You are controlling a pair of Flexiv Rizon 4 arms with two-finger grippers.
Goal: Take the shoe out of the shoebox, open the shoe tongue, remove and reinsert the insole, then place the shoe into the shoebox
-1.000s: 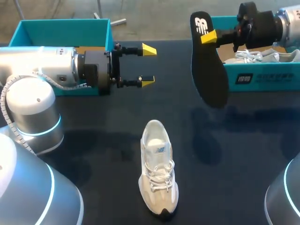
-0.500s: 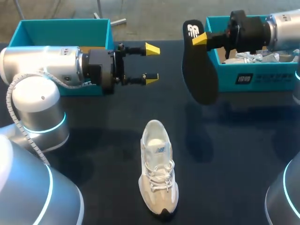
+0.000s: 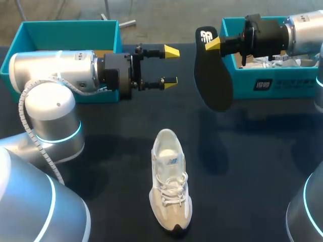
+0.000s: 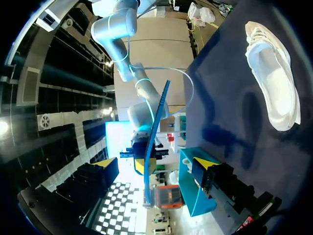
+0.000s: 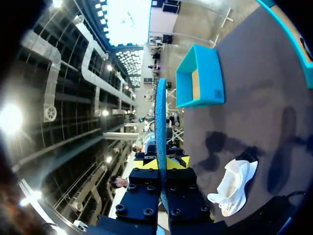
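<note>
A white shoe [image 3: 170,187] stands on the black table [image 3: 101,151], toe toward the front edge; it also shows in both wrist views [image 4: 274,83] [image 5: 234,188]. My right gripper [image 3: 214,42] is shut on the heel end of a black insole [image 3: 213,80], which hangs in the air left of the teal shoebox [image 3: 272,84]. Seen from the right wrist, the insole [image 5: 160,117] stands edge-on between that gripper's [image 5: 160,162] yellow tips. My left gripper [image 3: 172,66] is open and empty, level with the insole and a short way left of it. From the left wrist the insole [image 4: 157,122] is edge-on ahead.
A second pale shoe [image 3: 272,60] lies inside the shoebox at the back right. An open teal box [image 3: 70,31] stands at the back left behind my left arm; it shows too in the right wrist view [image 5: 200,83]. Bare table surrounds the shoe.
My left arm has moved right, bringing its open gripper closer to the insole. My right arm first carried the insole left and slightly down, then held nearly still.
</note>
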